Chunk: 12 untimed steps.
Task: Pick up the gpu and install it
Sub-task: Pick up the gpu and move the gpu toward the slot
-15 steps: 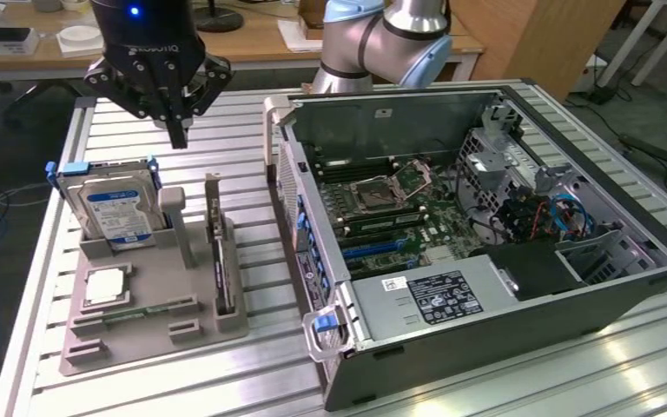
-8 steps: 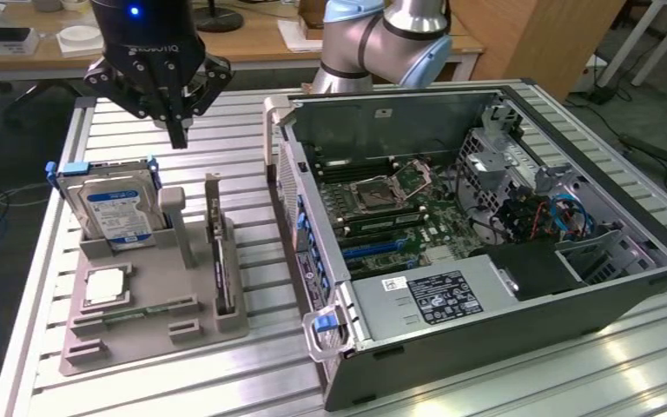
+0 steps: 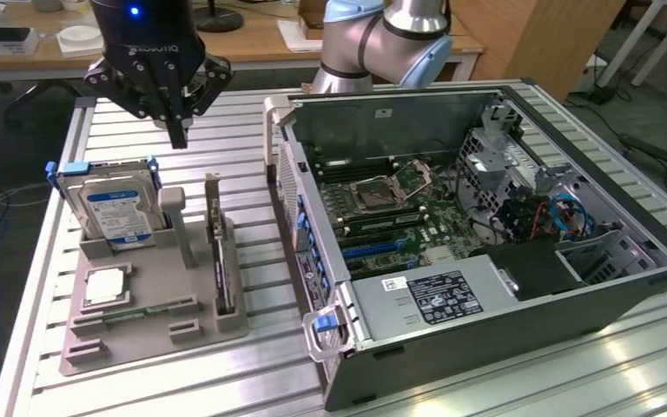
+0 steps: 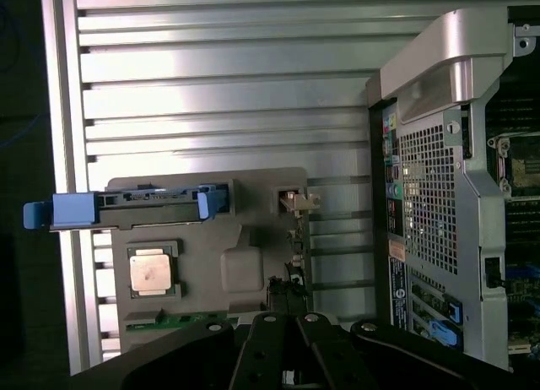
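Slatted metal table (image 3: 253, 382) (image 4: 219, 78). Open PC case (image 3: 403, 122) (image 4: 430, 196) lies on its side on it, at the exterior view's right, motherboard exposed. Grey holder (image 3: 148, 334) (image 4: 253, 263) just beside the case. Gripper (image 3: 180, 137) (image 4: 287, 339) hangs above the table past the holder's hard-drive end, fingers clenched on nothing, touching nothing. Hard drive (image 3: 119, 213) (image 4: 126, 208) upright in the holder, blue rails. Gpu (image 3: 218, 261) (image 4: 295, 246) stands on edge in the holder's slot on the side nearest the case, silver bracket at the end toward the gripper, not picked up. CPU (image 3: 104, 285) (image 4: 152, 270) flat in its recess. Green memory stick (image 3: 148, 308) (image 4: 169, 321) lies beside the CPU.
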Available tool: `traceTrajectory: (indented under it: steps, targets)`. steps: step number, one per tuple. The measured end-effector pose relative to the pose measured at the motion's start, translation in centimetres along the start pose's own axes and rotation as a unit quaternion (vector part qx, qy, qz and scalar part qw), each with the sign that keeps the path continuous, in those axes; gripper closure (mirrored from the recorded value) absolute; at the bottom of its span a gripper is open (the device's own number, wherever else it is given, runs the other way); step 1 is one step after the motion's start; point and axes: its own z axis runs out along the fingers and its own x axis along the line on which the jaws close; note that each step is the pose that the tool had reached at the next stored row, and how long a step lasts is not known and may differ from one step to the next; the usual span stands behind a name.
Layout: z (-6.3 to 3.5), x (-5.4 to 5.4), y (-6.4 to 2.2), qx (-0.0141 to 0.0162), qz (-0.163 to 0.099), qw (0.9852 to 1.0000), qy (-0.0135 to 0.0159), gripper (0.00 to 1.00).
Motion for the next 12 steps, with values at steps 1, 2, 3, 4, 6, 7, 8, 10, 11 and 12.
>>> traceTrajectory:
  steps: [1,2,3,4,6,7,8,10,11,12]
  targets:
    - [0.0,0.0,0.0,0.0,0.0,1.0,0.0,0.89]
    - [0.0,0.0,0.0,0.0,0.0,1.0,0.0,0.83]
    - [0.0,0.0,0.0,0.0,0.0,1.0,0.0,0.77]
    - [0.0,0.0,0.0,0.0,0.0,1.0,0.0,0.77]
    - [0.0,0.0,0.0,0.0,0.0,1.0,0.0,0.65]
    - [0.0,0.0,0.0,0.0,0.0,1.0,0.0,0.59]
    - [0.0,0.0,0.0,0.0,0.0,1.0,0.0,0.59]
    - [0.0,0.0,0.0,0.0,0.0,1.0,0.0,0.53]
    - [0.0,0.0,0.0,0.0,0.0,1.0,0.0,0.47]
    - [0.0,0.0,-0.01,0.0,0.0,1.0,0.0,0.47]
